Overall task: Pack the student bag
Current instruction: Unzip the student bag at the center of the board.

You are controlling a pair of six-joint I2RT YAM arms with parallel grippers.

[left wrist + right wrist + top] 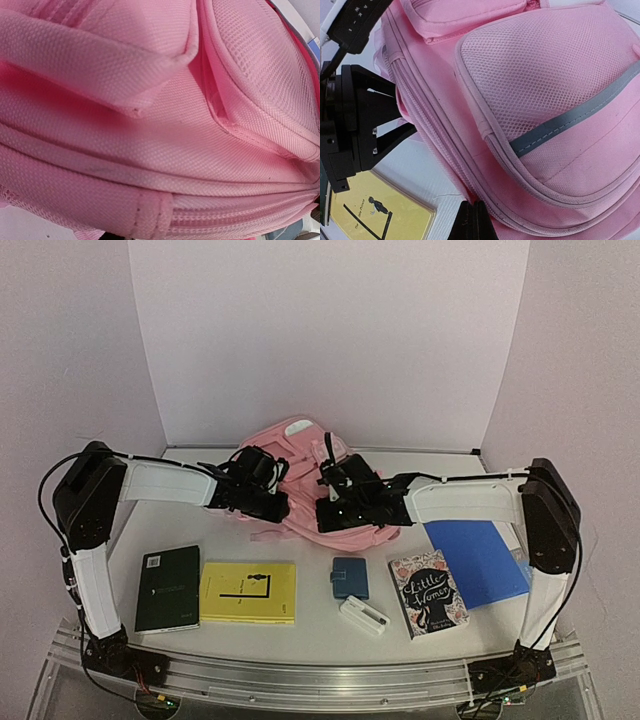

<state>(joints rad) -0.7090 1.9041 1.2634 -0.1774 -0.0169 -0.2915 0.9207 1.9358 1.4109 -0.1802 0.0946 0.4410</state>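
Note:
The student bag [300, 455] is a big soft pink backpack lying at the back middle of the table. It fills the left wrist view [160, 120]. In the right wrist view [545, 100] it shows a mesh pocket and a grey reflective strip [570, 120]. My left gripper [268, 502] presses against the bag's left side; its fingers are hidden by fabric in its own view. My right gripper [476, 217] has its fingertips pressed together at the bag's lower zipper edge, and in the top view it [330, 515] sits at the bag's front right.
In front of the bag lie a dark notebook [168, 587], a yellow book [248, 592], a small blue case [350, 578], a white item [363, 615], a "Little Women" book [427, 592] and a blue folder [478, 560]. The left arm's black body [360, 115] is close beside the right gripper.

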